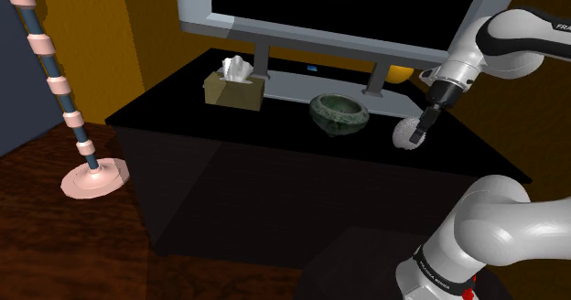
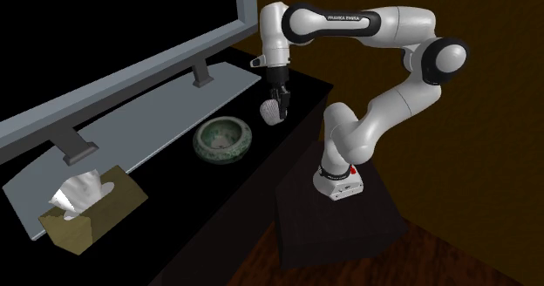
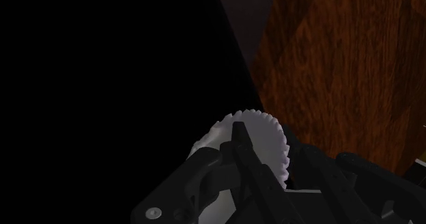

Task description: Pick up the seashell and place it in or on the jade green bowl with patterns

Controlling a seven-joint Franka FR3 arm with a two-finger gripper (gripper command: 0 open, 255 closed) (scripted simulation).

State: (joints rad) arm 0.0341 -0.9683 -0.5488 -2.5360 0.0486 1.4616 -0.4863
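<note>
A white ribbed seashell (image 1: 405,133) hangs a little above the black cabinet top (image 1: 183,106), clasped in my black gripper (image 1: 423,124), which is shut on it. From the other side the seashell (image 2: 271,111) sits at the tips of the gripper (image 2: 278,104), up and to the right of the dark green patterned bowl (image 2: 222,141). That bowl (image 1: 339,113) stands on the cabinet to the shoulder view's left of the shell. Along the hand, the seashell (image 3: 263,137) shows its toothed edge around a black finger (image 3: 240,144).
A big screen on two grey legs (image 1: 261,62) stands behind the bowl. A tan tissue box (image 1: 234,86) sits at the far left of the cabinet; from the other side the tissue box (image 2: 87,207) is at the near end. A pink-ringed pole stand (image 1: 91,175) rests on the wooden floor.
</note>
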